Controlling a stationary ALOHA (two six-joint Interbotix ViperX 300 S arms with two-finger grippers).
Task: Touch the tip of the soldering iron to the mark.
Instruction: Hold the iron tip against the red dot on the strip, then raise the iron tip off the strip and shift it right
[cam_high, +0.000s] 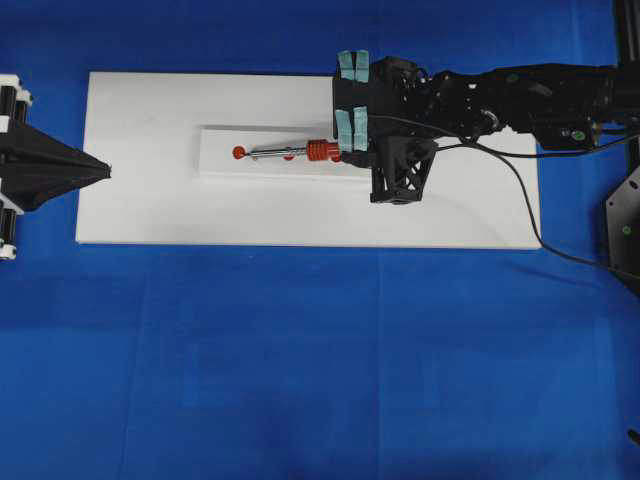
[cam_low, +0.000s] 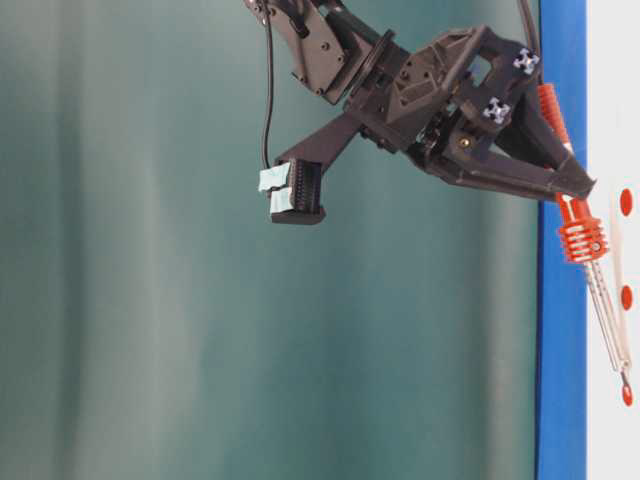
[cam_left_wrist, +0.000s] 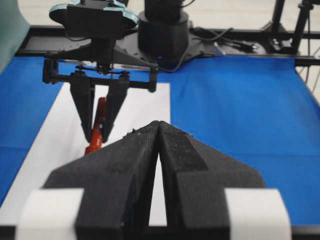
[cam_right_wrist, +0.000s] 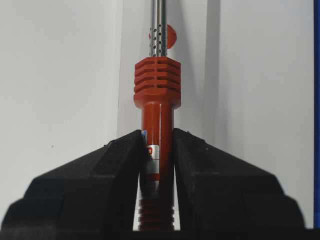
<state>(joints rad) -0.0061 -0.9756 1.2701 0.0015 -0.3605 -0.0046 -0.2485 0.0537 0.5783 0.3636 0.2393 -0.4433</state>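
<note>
Right gripper (cam_right_wrist: 157, 150) clamps the soldering iron (cam_right_wrist: 157, 107) mid-board; left gripper (cam_left_wrist: 159, 131), closed, sits at the board (cam_high: 130, 215) edge.

The soldering iron (cam_high: 318, 151) lies nearly level across the upper middle of the overhead frame, red-orange handle rightward (ribbed red collar ahead of it), silver shaft pointing left; the tip (cam_high: 246, 154) meets the leftmost red mark (cam_high: 239, 152).
</note>
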